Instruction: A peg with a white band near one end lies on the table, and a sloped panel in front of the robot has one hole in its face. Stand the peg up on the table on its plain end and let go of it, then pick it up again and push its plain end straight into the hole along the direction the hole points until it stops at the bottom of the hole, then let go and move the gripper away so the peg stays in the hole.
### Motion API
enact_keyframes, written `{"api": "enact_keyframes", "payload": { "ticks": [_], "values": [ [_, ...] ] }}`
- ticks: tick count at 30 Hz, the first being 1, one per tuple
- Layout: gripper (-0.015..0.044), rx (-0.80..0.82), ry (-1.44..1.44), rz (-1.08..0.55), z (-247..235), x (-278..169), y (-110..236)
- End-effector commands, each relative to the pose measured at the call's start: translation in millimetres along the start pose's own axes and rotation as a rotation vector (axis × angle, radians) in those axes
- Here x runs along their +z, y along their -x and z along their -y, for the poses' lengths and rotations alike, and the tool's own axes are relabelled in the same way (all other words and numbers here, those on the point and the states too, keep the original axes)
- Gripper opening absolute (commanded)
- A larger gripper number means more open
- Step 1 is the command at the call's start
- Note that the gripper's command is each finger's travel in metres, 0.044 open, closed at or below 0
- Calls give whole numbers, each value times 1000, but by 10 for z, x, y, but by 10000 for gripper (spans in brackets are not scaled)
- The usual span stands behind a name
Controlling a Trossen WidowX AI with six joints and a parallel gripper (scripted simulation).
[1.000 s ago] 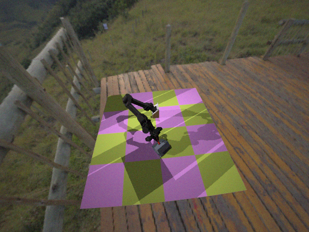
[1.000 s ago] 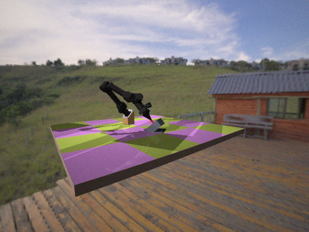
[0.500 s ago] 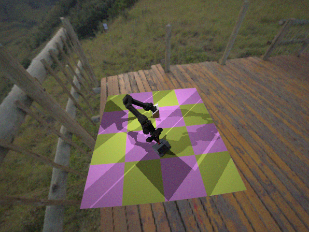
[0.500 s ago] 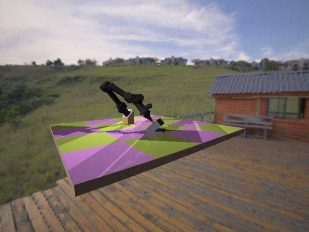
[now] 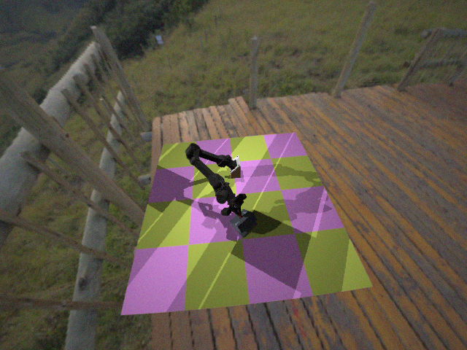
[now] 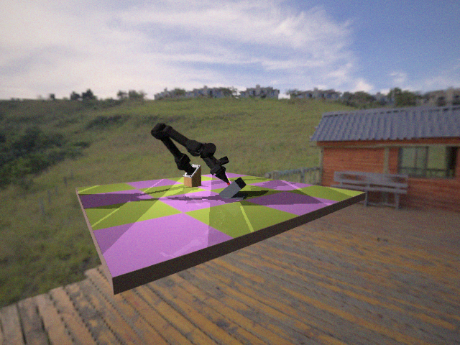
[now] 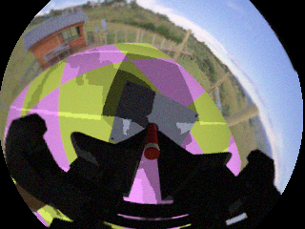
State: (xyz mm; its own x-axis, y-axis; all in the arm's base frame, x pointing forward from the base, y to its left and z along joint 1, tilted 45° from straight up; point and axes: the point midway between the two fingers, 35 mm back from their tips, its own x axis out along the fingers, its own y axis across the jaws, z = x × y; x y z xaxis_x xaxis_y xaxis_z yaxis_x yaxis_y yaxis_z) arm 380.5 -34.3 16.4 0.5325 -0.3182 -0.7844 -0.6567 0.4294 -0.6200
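Observation:
The red peg (image 5: pixel 240 216) (image 6: pixel 228 183) (image 7: pixel 152 135) is held between the fingertips, tilted with the arm. Its pale-banded end points back toward the wrist camera, and its plain end points down at the sloped panel. My gripper (image 5: pixel 239 214) (image 6: pixel 227 181) (image 7: pixel 152 138) is shut on the peg, right above the panel's face. The grey sloped panel (image 5: pixel 247 224) (image 6: pixel 231 190) (image 7: pixel 173 112) stands on the table. The peg's far end meets the face in the wrist view. The hole is hidden behind the peg and fingers, so how far the peg is in cannot be told.
The arm's base sits on a brown block (image 5: pixel 236 173) (image 6: pixel 192 180) behind the gripper. The checkered table top (image 5: pixel 158 275) (image 6: pixel 148 245) carries broad shadows around the panel. The table's edges are well away from the panel.

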Motion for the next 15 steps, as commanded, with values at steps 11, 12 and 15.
{"api": "enact_keyframes", "payload": {
  "ticks": [11, 12, 15],
  "values": [
    [184, -1, -1, 0, 3, 0, 4],
    [210, -1, -1, 0, 3, 0, 4],
    [289, -1, -1, 0, 3, 0, 4]
  ]
}}
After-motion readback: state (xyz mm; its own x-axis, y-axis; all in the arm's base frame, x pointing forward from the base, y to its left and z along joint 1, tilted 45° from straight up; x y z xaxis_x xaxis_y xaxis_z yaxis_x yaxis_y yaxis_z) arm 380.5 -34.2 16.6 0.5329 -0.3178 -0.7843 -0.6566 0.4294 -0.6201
